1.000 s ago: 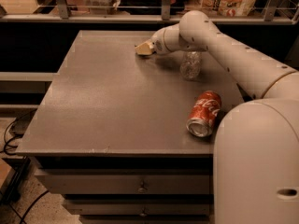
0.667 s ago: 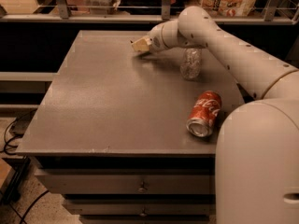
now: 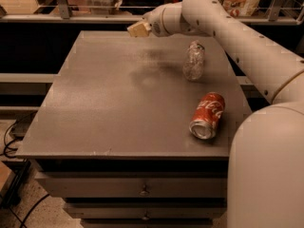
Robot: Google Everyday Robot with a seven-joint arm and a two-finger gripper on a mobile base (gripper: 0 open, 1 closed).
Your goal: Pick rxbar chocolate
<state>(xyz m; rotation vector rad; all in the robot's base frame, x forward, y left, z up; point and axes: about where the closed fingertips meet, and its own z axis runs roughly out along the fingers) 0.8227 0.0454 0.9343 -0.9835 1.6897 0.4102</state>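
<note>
Pale tan claw (image 3: 139, 29) sits at the end of the white robot arm (image 3: 237, 37). It is over the far part of the grey flat worktop (image 3: 95, 108), tip pointing left and raised off the surface. A soft shadow (image 3: 147, 72) lies on the worktop below it.

Claw state: cannot tell, released or clenched.

rxbar chocolate: I can't make it out. No black wrapper shows on the bare worktop. Whether it's inside the claw, and which way its long axis runs, I cannot tell.

Clear plastic bottle (image 3: 193, 61) is right of the claw and partly under the arm. Standing or lying is hard to read.

Red Coca-Cola can (image 3: 207, 115) lies on its side near the right front, with its silver end toward the front edge.

The arm's bulky white base fills the bottom right corner and hides the worktop's right front corner. Grey drawers (image 3: 142, 186) below are cut off at the bottom.
</note>
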